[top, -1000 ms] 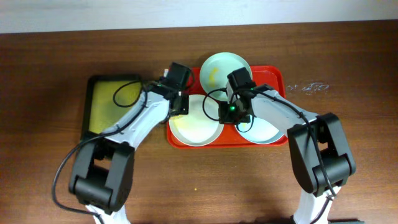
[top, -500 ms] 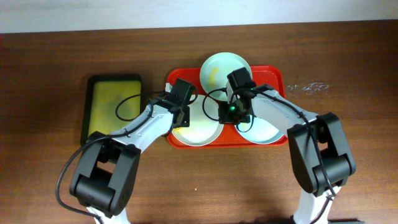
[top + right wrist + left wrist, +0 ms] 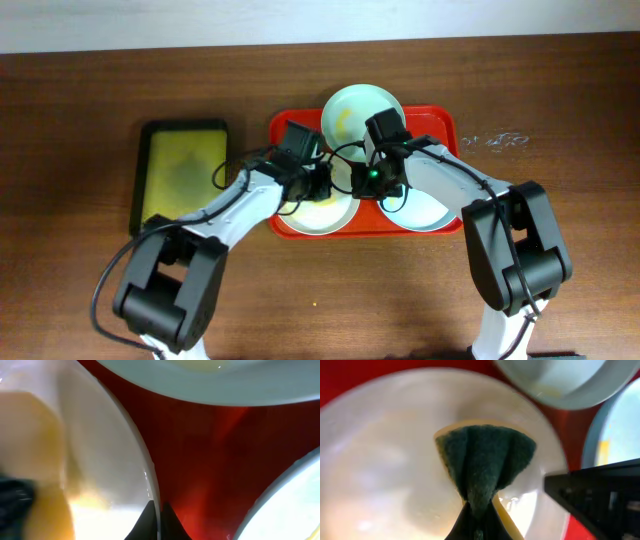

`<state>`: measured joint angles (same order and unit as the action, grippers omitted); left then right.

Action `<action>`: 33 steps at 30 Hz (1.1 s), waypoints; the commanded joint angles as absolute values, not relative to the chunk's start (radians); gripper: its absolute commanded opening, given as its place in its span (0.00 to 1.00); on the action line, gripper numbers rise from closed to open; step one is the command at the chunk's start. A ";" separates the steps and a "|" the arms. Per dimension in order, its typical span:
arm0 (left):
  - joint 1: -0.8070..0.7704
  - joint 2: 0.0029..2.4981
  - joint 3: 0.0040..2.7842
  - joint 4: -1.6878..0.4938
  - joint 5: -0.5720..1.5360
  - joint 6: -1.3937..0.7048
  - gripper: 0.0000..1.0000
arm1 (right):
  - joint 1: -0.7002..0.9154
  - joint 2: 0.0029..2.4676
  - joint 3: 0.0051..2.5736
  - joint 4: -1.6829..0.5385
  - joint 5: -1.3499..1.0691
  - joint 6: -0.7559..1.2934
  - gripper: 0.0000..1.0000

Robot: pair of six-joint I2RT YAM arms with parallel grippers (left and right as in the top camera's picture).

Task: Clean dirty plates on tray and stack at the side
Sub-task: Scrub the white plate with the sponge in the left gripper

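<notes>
Nearest the left wrist camera, the left end effector (image 3: pixel 477 527) is pinching a folded sponge (image 3: pixel 485 457), green scouring face outward with a yellow edge. It presses the sponge into the lower-left plate (image 3: pixel 375 460), a hold that seems meant for scrubbing the plate's floor. The right end effector (image 3: pixel 156 522) has its tips pressed together on the right part of that plate's rim. This looks intended to pin the plate so it cannot slide under the sponge.

This plate carries a wet, yellowish film. At the lower right of the overhead view, the lower-right plate (image 3: pixel 425 208) lies partly under the right arm and shows a yellow streak near its edge. Farther up, the upper plate (image 3: pixel 362 112) has a yellow smear near its middle and overhangs the tray's top rim. The red tray (image 3: pixel 445 122) holds all three plates, and none is stacked beside it yet, so I judge the cleaning to be at an early stage.

Far left on the wooden surface (image 3: pixel 80 100) sits a black-rimmed sponge tray (image 3: pixel 180 175) with a yellow-green floor.
</notes>
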<state>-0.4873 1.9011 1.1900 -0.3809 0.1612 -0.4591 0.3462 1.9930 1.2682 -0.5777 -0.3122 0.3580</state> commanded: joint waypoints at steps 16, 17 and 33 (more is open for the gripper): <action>-0.530 1.958 1.231 -0.551 0.136 -0.500 0.00 | 0.340 2.006 1.277 -0.579 -0.303 0.344 0.04; -0.529 1.968 1.231 -0.577 0.066 -0.500 0.00 | 0.340 2.006 1.277 -0.579 -0.303 0.344 0.04; -0.414 1.727 1.390 -0.733 -0.136 -0.450 0.00 | 0.347 1.971 1.453 -0.765 -0.212 0.286 0.04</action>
<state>-0.4511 1.8629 1.3487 -0.7208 -0.2050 -0.4900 0.3473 1.9926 1.3705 -0.7132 -0.2913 0.3111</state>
